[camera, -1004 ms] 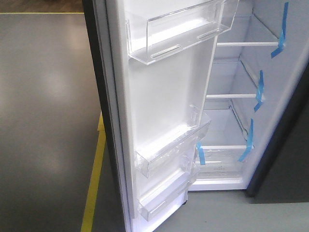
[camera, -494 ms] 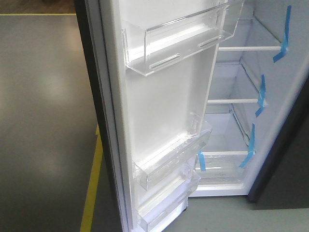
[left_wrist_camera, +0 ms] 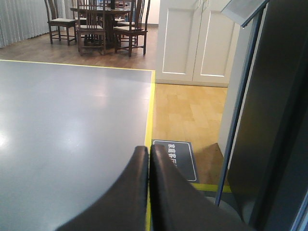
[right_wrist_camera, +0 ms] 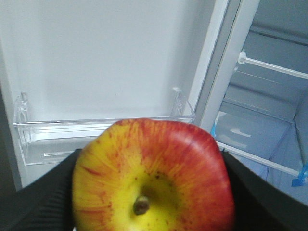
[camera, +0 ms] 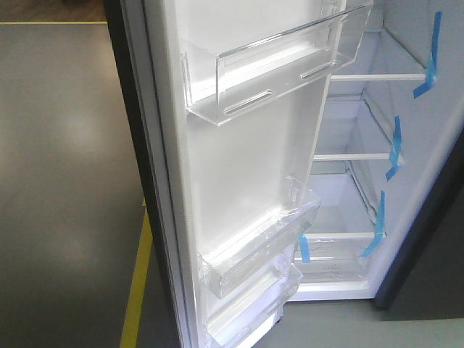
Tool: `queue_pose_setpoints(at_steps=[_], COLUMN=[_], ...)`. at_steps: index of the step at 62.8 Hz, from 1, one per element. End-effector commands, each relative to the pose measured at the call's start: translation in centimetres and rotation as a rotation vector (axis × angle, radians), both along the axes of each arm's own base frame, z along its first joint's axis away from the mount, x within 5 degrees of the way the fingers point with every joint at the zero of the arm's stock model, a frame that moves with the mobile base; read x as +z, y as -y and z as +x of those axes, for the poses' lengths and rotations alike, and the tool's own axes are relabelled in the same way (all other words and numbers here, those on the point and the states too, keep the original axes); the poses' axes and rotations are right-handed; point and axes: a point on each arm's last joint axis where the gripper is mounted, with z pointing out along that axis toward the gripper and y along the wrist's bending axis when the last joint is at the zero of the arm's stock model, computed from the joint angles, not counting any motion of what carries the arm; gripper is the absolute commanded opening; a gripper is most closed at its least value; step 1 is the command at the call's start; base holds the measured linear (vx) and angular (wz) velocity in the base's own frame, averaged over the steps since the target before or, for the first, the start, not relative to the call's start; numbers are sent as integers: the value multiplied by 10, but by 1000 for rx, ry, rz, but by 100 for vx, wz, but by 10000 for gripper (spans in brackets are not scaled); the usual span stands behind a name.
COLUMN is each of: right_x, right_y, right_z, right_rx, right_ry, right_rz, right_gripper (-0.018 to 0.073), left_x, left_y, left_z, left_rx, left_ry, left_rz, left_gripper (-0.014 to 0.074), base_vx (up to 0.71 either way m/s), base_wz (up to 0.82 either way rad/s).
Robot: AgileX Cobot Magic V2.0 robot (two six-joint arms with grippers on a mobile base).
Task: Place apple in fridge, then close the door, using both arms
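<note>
Far left, left wrist view: grey floor [left_wrist_camera: 72,134] bordered by a yellow line [left_wrist_camera: 152,106], with dining chairs [left_wrist_camera: 96,24] and a white cabinet [left_wrist_camera: 192,43] in the background. Lower centre: the left gripper [left_wrist_camera: 148,150], pressed fully together, nothing between its fingers. Just past the tips, on the floor, a dark sign [left_wrist_camera: 182,159] with white characters, too blurred to read. At the right edge of that view, the dark outer face of the door [left_wrist_camera: 269,120], near the gripper but not touching it.

Moving right, front view: the door swung wide open, white inner face with clear bins [camera: 275,65], then the fridge [camera: 348,116] with white shelves [camera: 351,156] and blue tape strips [camera: 395,148]. No apple on any visible shelf, no arm in this view, no brand or label to find.

Right wrist view: the apple [right_wrist_camera: 154,159], clamped in the right gripper [right_wrist_camera: 153,202], dark fingers [right_wrist_camera: 43,202] on its left and right sides, stem end facing the camera. Held, then, and not yet placed. Straight ahead of it, a clear door bin [right_wrist_camera: 96,132]. To the right of the apple, beyond the hinge edge of the door, the fridge compartment with its shelf [right_wrist_camera: 274,67].

Probably needs a swing to the right before reaching forward — otherwise ends at the door bin and not on a shelf. For closing the door, most likely a job for the left arm, standing on the outer side.
</note>
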Motion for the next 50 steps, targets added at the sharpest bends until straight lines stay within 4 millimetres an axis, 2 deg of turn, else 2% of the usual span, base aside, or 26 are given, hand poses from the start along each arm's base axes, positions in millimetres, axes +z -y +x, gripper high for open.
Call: queue_pose_setpoints(at_steps=[1, 50], right_x=[14, 14], right_y=[0, 0], right_z=[-4, -4], right_rx=[-14, -14], right_ry=[102, 102], right_rz=[28, 28], right_gripper=[24, 24], left_x=[-2, -2], left_y=[1, 1], left_z=[1, 1], left_rx=[-18, -18], left_ry=[64, 64], left_rz=[-4, -4], left_gripper=[-6, -6], base_vx=[4, 3], base_wz=[-1, 0])
